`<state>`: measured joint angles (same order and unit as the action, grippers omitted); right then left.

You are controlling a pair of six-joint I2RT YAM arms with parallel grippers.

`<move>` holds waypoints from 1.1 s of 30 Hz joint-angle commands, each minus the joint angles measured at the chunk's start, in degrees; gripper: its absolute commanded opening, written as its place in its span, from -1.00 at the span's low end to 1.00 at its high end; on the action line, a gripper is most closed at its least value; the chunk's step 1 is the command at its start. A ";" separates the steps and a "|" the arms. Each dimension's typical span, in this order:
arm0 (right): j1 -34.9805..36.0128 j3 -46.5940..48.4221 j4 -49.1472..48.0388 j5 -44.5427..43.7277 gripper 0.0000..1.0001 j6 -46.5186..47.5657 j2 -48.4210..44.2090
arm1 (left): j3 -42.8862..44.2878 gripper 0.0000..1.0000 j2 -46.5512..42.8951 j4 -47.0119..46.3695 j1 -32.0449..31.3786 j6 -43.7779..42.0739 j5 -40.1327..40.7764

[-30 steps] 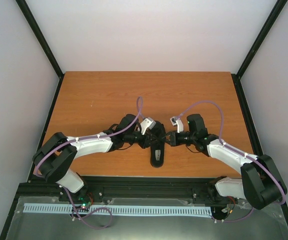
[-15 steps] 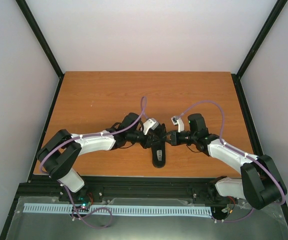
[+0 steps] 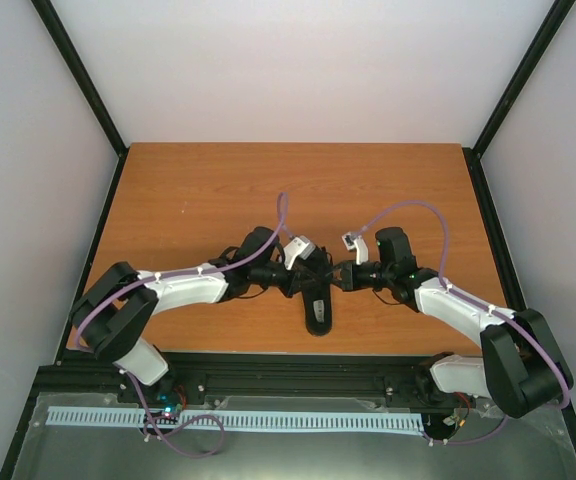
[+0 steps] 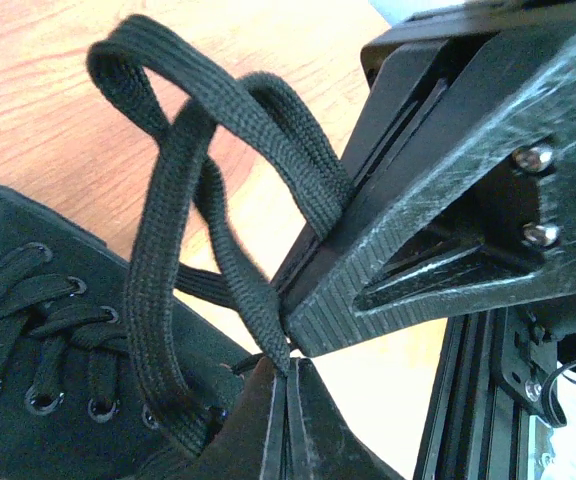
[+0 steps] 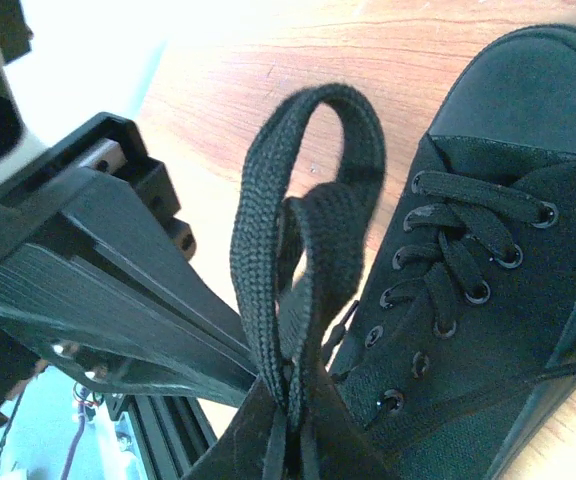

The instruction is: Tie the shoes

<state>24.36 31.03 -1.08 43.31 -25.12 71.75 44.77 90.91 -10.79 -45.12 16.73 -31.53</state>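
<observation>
Shoe (image 3: 317,312) (laces (image 4: 163,270) pinched) sits near table's (image 3: 218,190) front edge.

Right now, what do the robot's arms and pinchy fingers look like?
Both arms are chunky: the left arm and right arm have white shells in the middle and black joints. A thin purple cable loops along each one. The left gripper and right gripper are black plastic, with flat wedge-shaped fingers that show fine ridges and silver screws.
</observation>
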 commanded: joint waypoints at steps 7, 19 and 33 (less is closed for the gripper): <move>-0.19 0.32 2.15 -1.74 0.26 1.36 -0.67 | -2.92 -0.99 -10.74 0.28 0.91 8.83 10.05; -0.54 -1.07 6.90 -13.14 0.65 3.90 -5.36 | -2.81 -0.99 -20.82 14.55 5.97 11.92 9.99; -0.55 -5.03 4.90 -20.57 0.43 -12.45 -0.05 | -0.54 -0.99 -20.75 22.21 7.33 9.65 8.88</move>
<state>24.03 25.39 4.16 24.99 -28.36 67.94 41.76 70.13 9.87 -38.13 27.40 -22.09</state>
